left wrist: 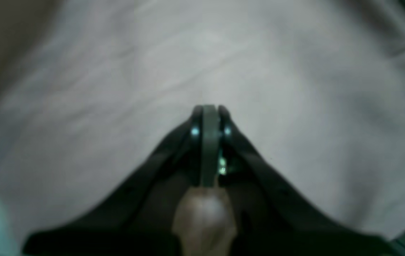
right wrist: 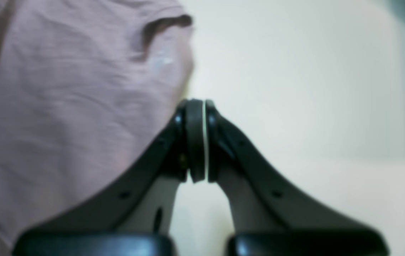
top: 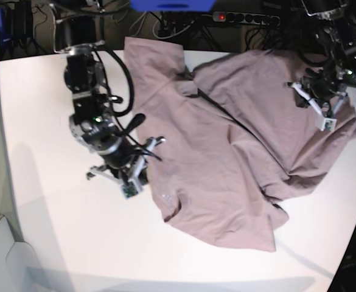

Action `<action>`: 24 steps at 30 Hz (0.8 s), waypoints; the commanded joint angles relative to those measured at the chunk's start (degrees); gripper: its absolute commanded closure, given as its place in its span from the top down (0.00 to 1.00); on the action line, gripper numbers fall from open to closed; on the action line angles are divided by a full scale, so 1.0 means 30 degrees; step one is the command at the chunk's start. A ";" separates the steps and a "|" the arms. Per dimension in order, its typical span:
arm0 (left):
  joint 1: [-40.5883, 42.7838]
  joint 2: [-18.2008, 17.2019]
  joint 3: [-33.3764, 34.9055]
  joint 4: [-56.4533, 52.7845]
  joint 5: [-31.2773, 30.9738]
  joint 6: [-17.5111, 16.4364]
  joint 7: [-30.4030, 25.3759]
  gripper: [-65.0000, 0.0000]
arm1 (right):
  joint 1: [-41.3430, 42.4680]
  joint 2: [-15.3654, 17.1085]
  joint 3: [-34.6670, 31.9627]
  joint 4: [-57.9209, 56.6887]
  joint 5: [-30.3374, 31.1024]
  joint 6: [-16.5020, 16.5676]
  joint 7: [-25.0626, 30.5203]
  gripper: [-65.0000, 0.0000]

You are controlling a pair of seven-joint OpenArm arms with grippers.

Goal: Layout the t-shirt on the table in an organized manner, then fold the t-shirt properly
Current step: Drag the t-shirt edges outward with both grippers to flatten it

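Base view: t-shirt [top: 226,152] lies rumpled (collar toward the near tabletop [top: 56,243] edge); left gripper [left wrist: 209,110] and right gripper [right wrist: 198,105] both closed, empty.

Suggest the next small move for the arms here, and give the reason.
Probably open the right gripper and take the t-shirt by its near edge. Both grippers are shut and, it seems, empty: the right one sits over the bare table beside the collar, the left gripper over the cloth, and the shirt lies rumpled, not spread.
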 commanded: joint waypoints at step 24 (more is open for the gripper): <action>0.1131 0.2714 0.0725 0.3802 -0.0440 -0.0087 -0.0311 0.00 | 0.8390 0.3324 0.5296 -1.8496 -0.0072 -0.5311 0.5845 0.00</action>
